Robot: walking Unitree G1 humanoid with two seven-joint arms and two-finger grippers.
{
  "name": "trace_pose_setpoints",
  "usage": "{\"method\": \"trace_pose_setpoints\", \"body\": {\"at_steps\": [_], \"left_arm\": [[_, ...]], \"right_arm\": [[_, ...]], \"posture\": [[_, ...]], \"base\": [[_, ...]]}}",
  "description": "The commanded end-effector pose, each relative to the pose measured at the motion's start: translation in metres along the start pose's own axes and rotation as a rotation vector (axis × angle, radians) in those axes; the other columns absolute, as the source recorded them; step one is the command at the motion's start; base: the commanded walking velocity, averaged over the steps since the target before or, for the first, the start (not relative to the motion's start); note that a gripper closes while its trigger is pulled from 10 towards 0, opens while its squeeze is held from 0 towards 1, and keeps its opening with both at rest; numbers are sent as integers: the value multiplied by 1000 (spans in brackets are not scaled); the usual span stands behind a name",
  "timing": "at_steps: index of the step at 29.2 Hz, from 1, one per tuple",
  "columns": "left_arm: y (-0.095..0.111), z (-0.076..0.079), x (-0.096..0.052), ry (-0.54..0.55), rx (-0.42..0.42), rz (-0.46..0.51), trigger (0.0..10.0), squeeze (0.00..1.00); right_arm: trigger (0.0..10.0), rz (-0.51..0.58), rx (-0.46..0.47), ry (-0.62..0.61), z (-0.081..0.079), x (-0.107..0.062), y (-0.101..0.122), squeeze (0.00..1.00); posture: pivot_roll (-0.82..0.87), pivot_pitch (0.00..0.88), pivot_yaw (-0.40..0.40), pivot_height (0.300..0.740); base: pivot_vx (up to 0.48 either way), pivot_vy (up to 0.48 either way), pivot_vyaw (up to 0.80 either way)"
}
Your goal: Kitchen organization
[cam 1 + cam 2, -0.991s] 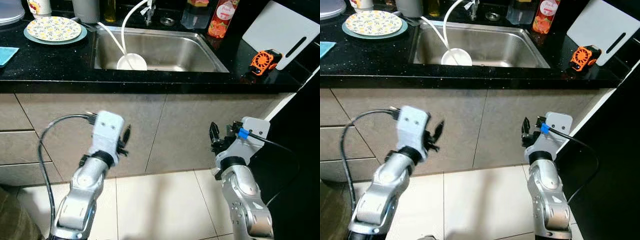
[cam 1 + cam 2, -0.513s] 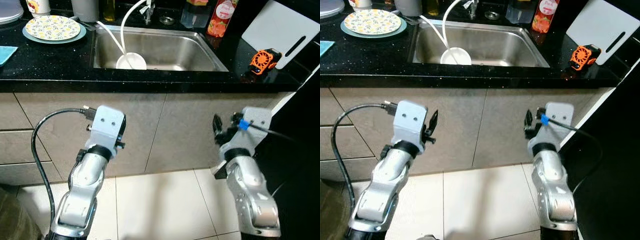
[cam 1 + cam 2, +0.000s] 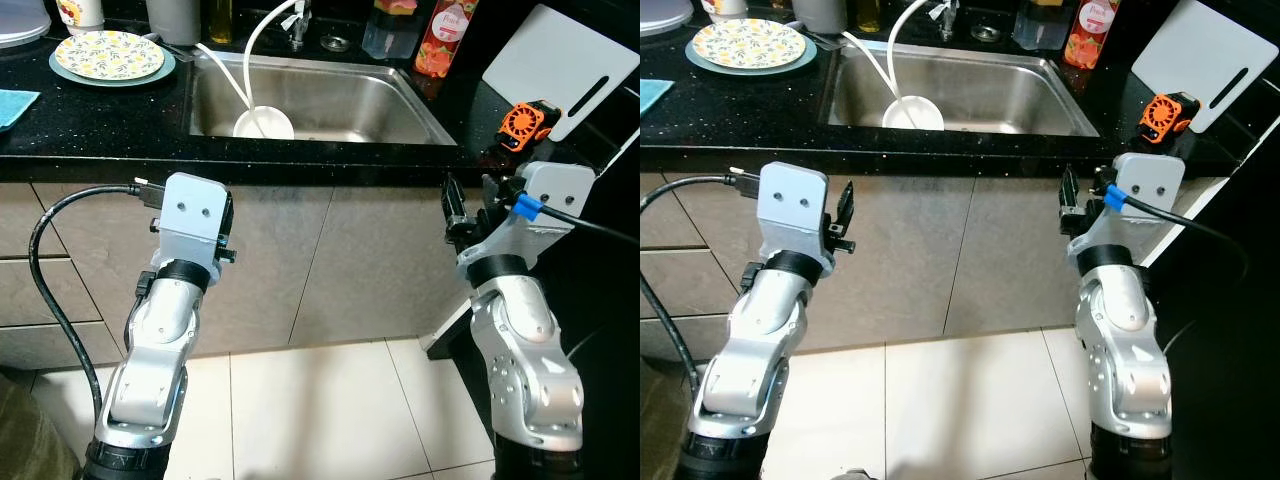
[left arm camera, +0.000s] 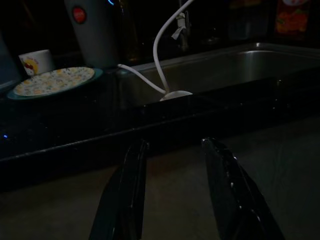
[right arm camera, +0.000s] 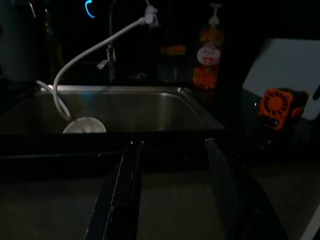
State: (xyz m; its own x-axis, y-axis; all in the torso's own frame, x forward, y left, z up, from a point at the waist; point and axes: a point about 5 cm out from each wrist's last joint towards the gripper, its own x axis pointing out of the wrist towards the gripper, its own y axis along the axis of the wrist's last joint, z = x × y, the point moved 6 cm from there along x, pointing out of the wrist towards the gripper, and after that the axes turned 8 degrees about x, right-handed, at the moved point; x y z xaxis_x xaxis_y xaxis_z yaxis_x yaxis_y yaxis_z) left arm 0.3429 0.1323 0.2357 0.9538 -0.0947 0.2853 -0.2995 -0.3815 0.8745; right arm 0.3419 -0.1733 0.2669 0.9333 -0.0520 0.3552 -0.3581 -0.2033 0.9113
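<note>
Both grippers raised before the counter, nothing held.
The left gripper (image 4: 172,187) and right gripper (image 5: 172,192) (fingers parted, empty) should be lifted clear of the counter edge (image 3: 300,165).

patterned plate (image 3: 108,55) | flat on counter | white bowl (image 3: 263,124), seemingly, in sink (image 3: 400,112)

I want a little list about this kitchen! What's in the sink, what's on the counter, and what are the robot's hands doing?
sink: holds a white bowl with a white hose leading to it
counter left: flowered plate
counter right: orange gadget, white cutting board
behind sink: red bottle
left end effector: open, empty, in front of the cabinet below the counter
right end effector: open, empty, just under the counter edge
</note>
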Motion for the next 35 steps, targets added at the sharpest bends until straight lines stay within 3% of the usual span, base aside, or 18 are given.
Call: {"method": "trace_pose_setpoints", "body": {"at_steps": [1,6,13,26,31,35], "left_arm": [[10,17,-1,-37,3,39,10000,0],[18,28,-1,-83,2,70,10000,0],[14,18,6,-45,19,46,10000,0],[-8,0,11,20,39,-21,10000,0],[-5,4,9,13,49,-10,10000,0],[18,20,5,-38,70,77,10000,0]], "right_arm": [[10000,-35,23,-24,12,3,-8,0],[10000,-49,37,-28,7,0,-13,0],[10000,-86,81,-50,6,-7,-29,0],[10000,-69,86,4,-7,-6,-28,0],[10000,-55,76,8,-8,-5,-24,0],[10000,-34,63,11,-11,-3,-19,0]], "posture": [[188,20,-96,740],[194,11,-78,740],[219,0,-47,740],[219,10,-50,740],[217,15,-55,740],[215,26,-63,740]], "base": [[0,0,0],[0,0,0],[0,0,0],[0,0,0],[0,0,0],[0,0,0]]}}
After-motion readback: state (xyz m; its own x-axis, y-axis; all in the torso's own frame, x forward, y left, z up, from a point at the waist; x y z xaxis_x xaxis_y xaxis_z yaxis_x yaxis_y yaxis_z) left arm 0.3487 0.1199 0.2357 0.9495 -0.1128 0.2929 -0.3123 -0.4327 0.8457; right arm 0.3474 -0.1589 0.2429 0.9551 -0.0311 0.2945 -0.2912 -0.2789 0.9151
